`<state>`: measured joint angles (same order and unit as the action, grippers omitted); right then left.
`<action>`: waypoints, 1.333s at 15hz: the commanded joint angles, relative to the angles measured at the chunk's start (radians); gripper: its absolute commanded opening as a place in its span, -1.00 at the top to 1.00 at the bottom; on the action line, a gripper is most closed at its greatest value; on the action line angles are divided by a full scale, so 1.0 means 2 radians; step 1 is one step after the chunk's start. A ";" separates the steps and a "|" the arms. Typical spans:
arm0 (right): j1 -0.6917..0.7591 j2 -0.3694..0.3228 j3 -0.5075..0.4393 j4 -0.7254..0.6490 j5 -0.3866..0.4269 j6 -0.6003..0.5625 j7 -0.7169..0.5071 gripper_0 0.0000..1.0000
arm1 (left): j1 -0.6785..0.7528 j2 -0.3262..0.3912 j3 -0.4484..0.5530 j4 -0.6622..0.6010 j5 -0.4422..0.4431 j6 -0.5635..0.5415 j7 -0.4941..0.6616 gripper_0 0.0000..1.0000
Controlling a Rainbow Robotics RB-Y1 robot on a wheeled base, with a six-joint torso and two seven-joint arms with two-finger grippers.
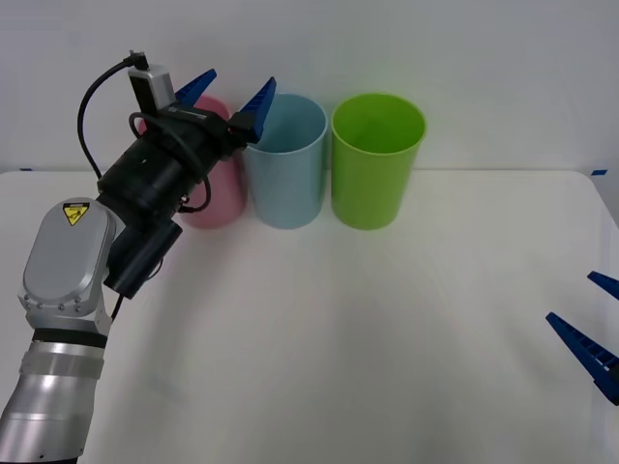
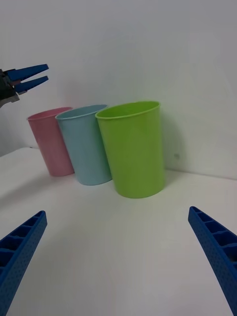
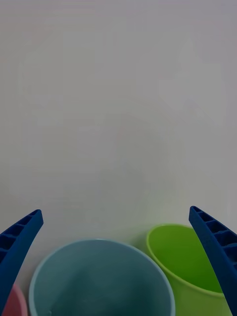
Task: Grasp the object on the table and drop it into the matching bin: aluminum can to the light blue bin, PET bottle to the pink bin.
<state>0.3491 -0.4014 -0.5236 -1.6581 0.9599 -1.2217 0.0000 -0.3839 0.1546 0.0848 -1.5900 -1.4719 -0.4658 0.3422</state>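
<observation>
The light blue bin [image 1: 286, 164] stands at the back of the white table [image 1: 338, 338], between the pink bin [image 1: 218, 198] and a lime green one. My left gripper [image 1: 240, 79] hangs open and holds nothing, just above the near rims of the pink and light blue bins. The left wrist view looks down into the light blue bin [image 3: 98, 276] between its spread fingers [image 3: 19, 237]. My right gripper [image 1: 571, 297] rests open at the table's right edge, far from the bins. The aluminum can and the PET bottle are out of view.
The lime green bin [image 1: 377, 159] stands right of the light blue one, nearly touching it. A plain white wall rises directly behind the three bins. From the right wrist, the row appears as pink [image 2: 49, 143], light blue [image 2: 86, 145] and green [image 2: 133, 148].
</observation>
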 commanded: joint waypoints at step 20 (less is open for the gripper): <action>0.000 0.000 0.000 0.000 0.000 0.000 0.000 -1.00 | 0.249 0.086 0.188 -0.108 0.131 -0.262 -0.060 -1.00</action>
<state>0.3491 -0.4014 -0.5236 -1.6581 0.9599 -1.2217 0.0000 0.1031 0.3267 0.4408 -1.8068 -1.2115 -0.9613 0.2353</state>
